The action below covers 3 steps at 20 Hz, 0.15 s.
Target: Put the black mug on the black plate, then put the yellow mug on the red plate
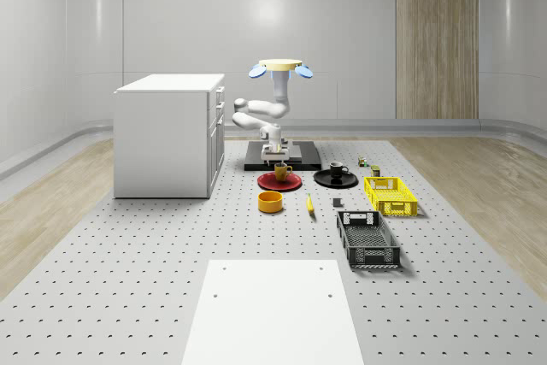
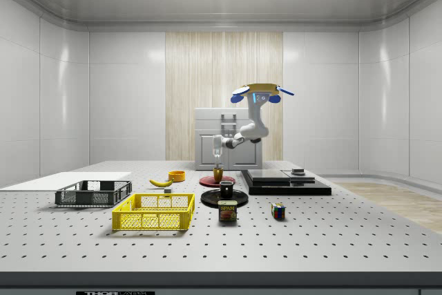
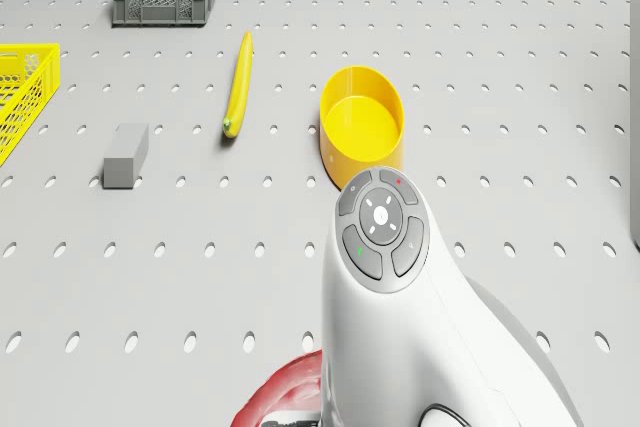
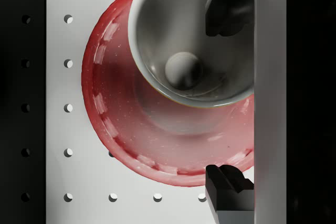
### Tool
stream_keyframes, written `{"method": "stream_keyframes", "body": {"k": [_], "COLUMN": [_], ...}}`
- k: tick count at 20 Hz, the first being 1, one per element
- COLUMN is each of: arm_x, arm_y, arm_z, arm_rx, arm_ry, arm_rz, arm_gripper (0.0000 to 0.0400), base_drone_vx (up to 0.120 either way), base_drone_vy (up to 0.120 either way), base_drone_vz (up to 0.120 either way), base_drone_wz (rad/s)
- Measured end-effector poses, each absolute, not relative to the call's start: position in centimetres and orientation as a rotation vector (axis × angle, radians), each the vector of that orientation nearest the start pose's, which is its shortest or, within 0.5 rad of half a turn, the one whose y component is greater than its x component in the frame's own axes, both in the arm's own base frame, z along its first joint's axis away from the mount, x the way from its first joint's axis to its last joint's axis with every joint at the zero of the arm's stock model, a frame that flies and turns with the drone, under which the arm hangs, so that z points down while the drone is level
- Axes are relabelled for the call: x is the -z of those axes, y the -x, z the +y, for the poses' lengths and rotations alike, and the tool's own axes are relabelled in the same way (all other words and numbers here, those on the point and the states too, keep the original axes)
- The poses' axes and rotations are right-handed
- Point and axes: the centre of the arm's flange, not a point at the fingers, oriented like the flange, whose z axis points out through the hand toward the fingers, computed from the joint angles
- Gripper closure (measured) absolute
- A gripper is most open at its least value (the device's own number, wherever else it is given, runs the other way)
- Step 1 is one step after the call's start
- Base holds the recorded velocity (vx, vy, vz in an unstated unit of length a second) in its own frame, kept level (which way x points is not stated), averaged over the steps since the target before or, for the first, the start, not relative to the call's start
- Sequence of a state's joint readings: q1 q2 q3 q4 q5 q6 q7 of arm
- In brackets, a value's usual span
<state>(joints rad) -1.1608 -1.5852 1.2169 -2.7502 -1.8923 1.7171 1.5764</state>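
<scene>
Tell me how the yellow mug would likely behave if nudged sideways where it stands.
The yellow mug stands upright on the red plate, so it would probably slide on that glossy surface before tipping. Its side handle likely makes it turn when pushed off-centre. It looks rigid, so the open fingers should not deform it.

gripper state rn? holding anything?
Gripper: open, fingers apart with one inside the yellow mug rim, directly above the mug on the red plate; no visible clamp on it. Drone hovers above the black platform behind the plates.
</scene>
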Motion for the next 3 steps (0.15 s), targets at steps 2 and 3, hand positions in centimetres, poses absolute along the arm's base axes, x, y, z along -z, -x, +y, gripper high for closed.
{"method": "stream_keyframes", "body": {"k": [2, 3], "arm_x": [-54.14, -54.03], "arm_y": [-32.67, -32.67], "arm_z": [4.6, 4.6], "arm_rx": [-0.786, -0.786], "arm_ry": [-0.001, -0.001], "arm_rz": [-0.002, -0.002], "arm_gripper": [0.0017, 0.0014], "base_drone_vx": [0.0, 0.0], "base_drone_vy": [0.0, 0.0], "base_drone_vz": [0.0, 0.0], "base_drone_wz": [0.0, 0.0]}}
